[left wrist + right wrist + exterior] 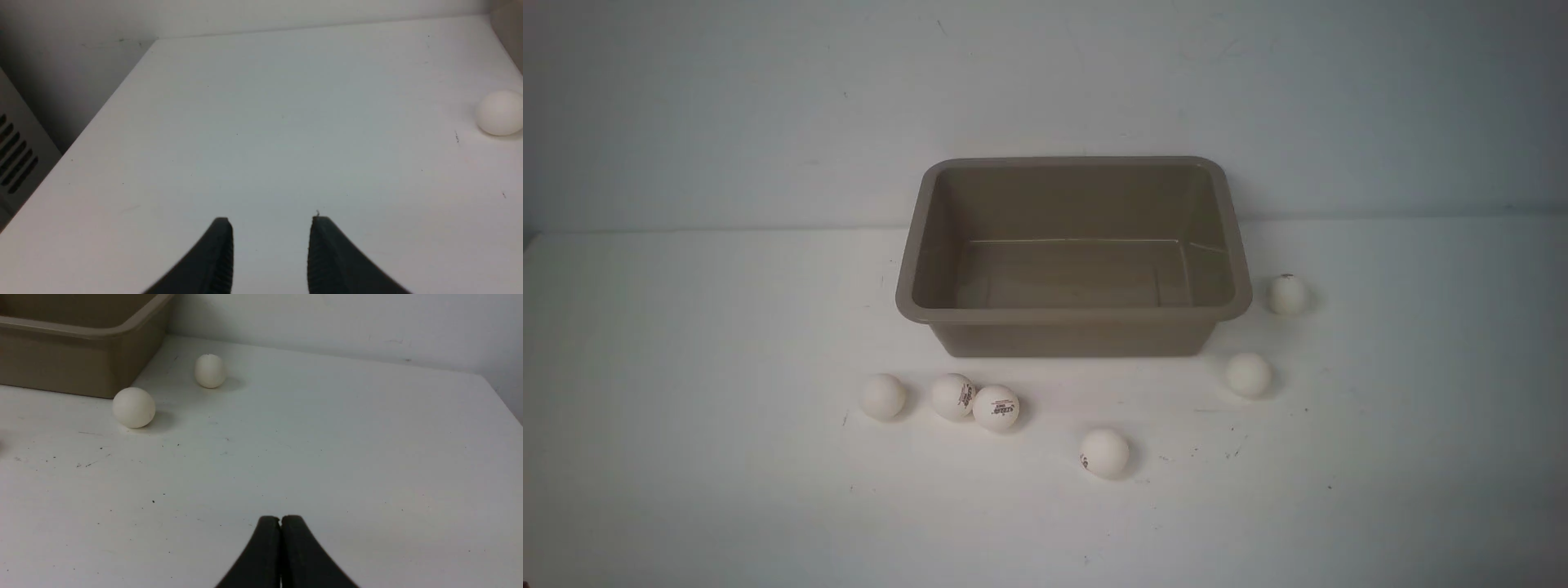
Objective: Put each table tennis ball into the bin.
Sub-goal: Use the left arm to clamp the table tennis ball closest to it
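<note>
The taupe bin (pixel 915 245) stands at the middle of the white table with nothing in it. Several white table tennis balls lie around it: one (pixel 883 397) at front left, two touching ones (pixel 953 397) (pixel 996 407) beside it, one (pixel 1104 452) in front, and two (pixel 1248 375) (pixel 1287 295) off the bin's right side. Neither arm shows in the front view. In the left wrist view my left gripper (pixel 269 222) is open over bare table, with a ball (pixel 500 112) far off to one side. My right gripper (pixel 281 519) is shut and empty, well short of two balls (pixel 133 407) (pixel 209 370) beside the bin's corner (pixel 102 332).
A white wall rises behind the table. The left wrist view shows the table's left edge (pixel 94 122) and a grey vented panel (pixel 16 163) beyond it. The table's right edge (pixel 504 400) appears in the right wrist view.
</note>
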`<state>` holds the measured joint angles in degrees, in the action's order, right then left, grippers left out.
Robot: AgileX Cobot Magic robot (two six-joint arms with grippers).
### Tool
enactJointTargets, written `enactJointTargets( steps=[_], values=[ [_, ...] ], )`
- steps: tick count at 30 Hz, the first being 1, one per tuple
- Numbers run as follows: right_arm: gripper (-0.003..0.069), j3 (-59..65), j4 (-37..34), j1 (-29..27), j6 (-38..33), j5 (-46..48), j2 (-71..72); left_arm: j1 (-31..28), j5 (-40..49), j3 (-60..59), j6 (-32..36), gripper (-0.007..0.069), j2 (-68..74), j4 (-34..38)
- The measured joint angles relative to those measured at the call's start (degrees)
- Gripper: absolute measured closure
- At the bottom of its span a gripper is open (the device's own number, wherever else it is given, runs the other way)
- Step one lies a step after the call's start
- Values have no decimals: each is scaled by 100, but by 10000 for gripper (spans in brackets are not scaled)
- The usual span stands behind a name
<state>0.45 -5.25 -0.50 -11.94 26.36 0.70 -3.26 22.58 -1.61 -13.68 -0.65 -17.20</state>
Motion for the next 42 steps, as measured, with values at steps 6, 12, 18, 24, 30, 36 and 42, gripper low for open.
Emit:
enactJointTargets(
  steps=[6,12,18,24,30,36,42],
  values=[
    [669,0,0,0,0,0,0,0,0,0,0,388,0,0],
    [669,0,0,0,0,0,0,0,0,0,0,388,0,0],
    [669,0,0,0,0,0,0,0,0,0,0,388,0,0],
    [669,0,0,0,0,0,0,0,0,0,0,388,0,0],
    [669,0,0,0,0,2,0,0,10,0,0,388,0,-244],
    [669,0,105,0,0,2,0,0,10,0,0,388,0,-708],
    [669,0,183,0,0,2,0,0,10,0,0,388,0,-728]
  ],
)
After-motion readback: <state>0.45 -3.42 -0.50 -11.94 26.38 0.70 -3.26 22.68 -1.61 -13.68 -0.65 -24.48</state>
